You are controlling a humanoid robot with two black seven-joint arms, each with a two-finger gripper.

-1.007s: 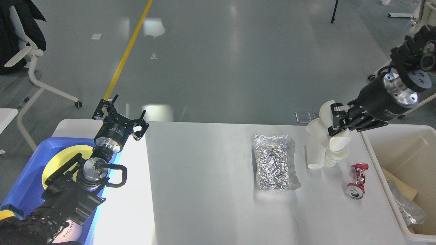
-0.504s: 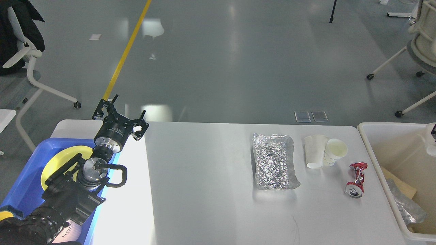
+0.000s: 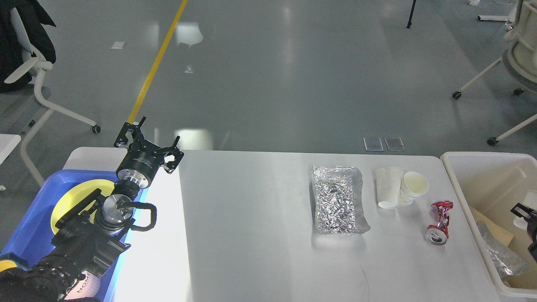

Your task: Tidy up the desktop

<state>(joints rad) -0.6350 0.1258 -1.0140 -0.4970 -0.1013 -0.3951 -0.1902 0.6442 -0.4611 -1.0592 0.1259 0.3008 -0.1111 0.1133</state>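
Observation:
The desktop [image 3: 251, 235] is a wide white-grey tabletop. On its right part lie a crinkled silver foil bag [image 3: 337, 199], two white paper cups [image 3: 398, 186] on their sides touching each other, and a crushed red can [image 3: 438, 222]. My left gripper [image 3: 149, 140] is open and empty, held above the desktop's far left edge by the blue tray. My right gripper [image 3: 522, 212] shows only as a small dark part at the right edge, inside the beige bin, with something white [image 3: 521, 222] just below it. Its fingers cannot be told apart.
A beige plastic bin [image 3: 455, 167] stands off the desktop's right end, with cardboard [image 3: 493, 230] and a foil wrapper [image 3: 501, 256] in it. A blue tray [image 3: 33, 218] at the left holds a yellow plate [image 3: 73, 195]. Office chairs stand on the floor beyond.
My right arm left the paper cups with one white cup, swung right out of view, and now shows low inside the beige bin. The left arm has not moved.

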